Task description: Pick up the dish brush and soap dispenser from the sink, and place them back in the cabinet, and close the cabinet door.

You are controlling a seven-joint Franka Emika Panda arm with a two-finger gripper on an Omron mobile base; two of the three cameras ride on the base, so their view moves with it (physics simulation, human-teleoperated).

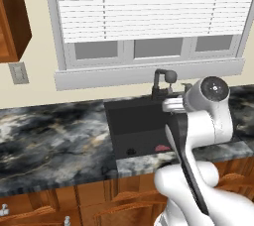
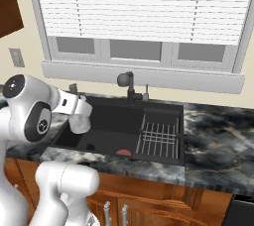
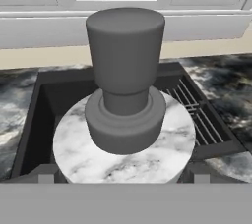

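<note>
The soap dispenser (image 3: 123, 139), a white marbled bottle with a dark grey pump top, stands upright between my gripper's (image 3: 124, 178) fingertips (image 3: 46, 178), which sit against its sides. In the right base view the gripper (image 2: 83, 115) reaches level from the wrist and holds the soap dispenser (image 2: 79, 122) over the left part of the black sink (image 2: 163, 108). The dish brush (image 2: 124, 152), with its reddish-pink head, lies on the sink floor near the front wall; the left base view shows the dish brush (image 1: 161, 147) too. A corner of the cabinet (image 1: 12, 17) hangs at the upper left.
A dark faucet (image 2: 129, 84) rises behind the sink, under the window with white blinds. A wire rack (image 2: 158, 138) fills the basin's right part. The round black drain (image 2: 91, 146) lies left of the brush. Wooden drawers (image 2: 149, 205) run under the marbled countertop (image 1: 54, 136).
</note>
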